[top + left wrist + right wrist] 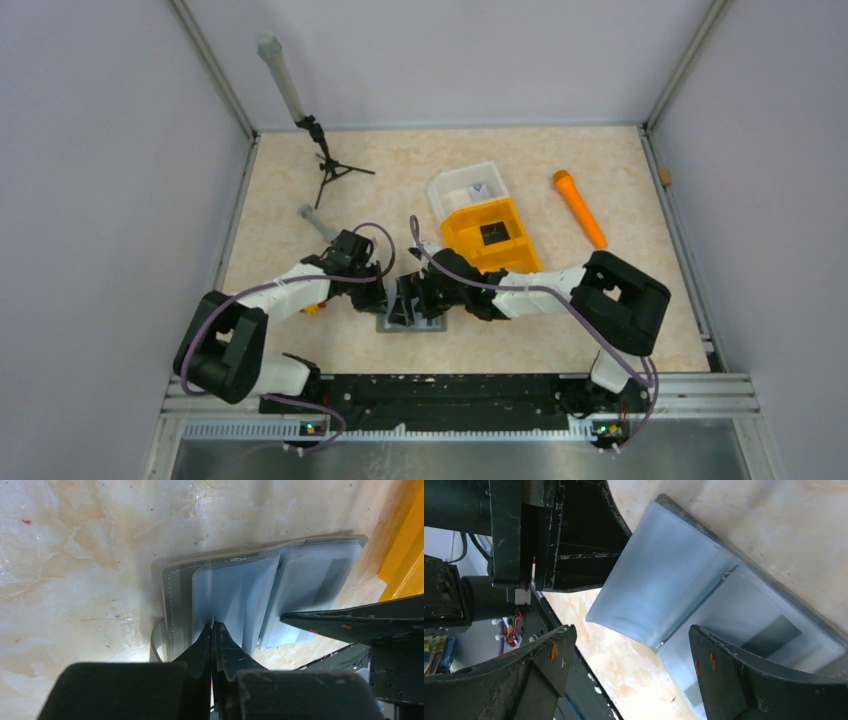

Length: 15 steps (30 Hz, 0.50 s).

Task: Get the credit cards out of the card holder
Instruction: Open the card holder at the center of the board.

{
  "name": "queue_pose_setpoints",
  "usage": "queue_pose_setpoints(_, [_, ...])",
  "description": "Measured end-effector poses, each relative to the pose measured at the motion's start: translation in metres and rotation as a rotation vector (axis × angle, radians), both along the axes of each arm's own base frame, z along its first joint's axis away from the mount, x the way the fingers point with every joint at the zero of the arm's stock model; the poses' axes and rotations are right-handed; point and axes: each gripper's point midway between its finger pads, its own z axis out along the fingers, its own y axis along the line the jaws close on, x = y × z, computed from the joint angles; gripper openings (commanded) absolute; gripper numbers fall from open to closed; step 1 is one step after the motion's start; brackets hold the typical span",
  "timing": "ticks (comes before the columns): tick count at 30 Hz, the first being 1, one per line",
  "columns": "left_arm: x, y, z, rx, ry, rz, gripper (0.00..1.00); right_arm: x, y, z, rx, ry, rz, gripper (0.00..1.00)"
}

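The grey card holder (410, 321) lies open on the table between the two grippers. In the left wrist view its grey cover (177, 590) holds pale blue inner leaves. My left gripper (215, 626) is shut, its tips at the face of one leaf. My right gripper (629, 650) is open, its fingers on either side of the raised leaf (659, 585) without touching it. A dark rectangle (774, 635) shows inside a flat pocket; it may be a credit card. A small dark card-like piece (495, 233) lies in the orange bin.
The orange two-compartment bin (490, 235) and a clear tray (465, 185) stand just behind the holder. The bin's wall shows at the right in the left wrist view (405, 555). An orange stick (580, 208) lies at the back right, a small tripod (325, 165) at the back left.
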Motion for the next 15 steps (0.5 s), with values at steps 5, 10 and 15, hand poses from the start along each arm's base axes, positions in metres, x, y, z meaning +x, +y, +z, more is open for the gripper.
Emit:
queue_pose_setpoints(5, [0.0,0.0,0.0,0.0,0.0,0.0,0.0,-0.004,0.015,-0.002,0.027,0.019,0.03,0.87])
queue_pose_setpoints(10, [-0.003,0.002,0.003,0.003,0.001,0.001,0.0,-0.009,0.019,0.0,0.041,0.042,0.052,0.82])
queue_pose_setpoints(15, [-0.004,0.005,0.02,0.011,-0.022,0.01,0.05,-0.012,0.02,0.001,0.047,0.056,0.063,0.79])
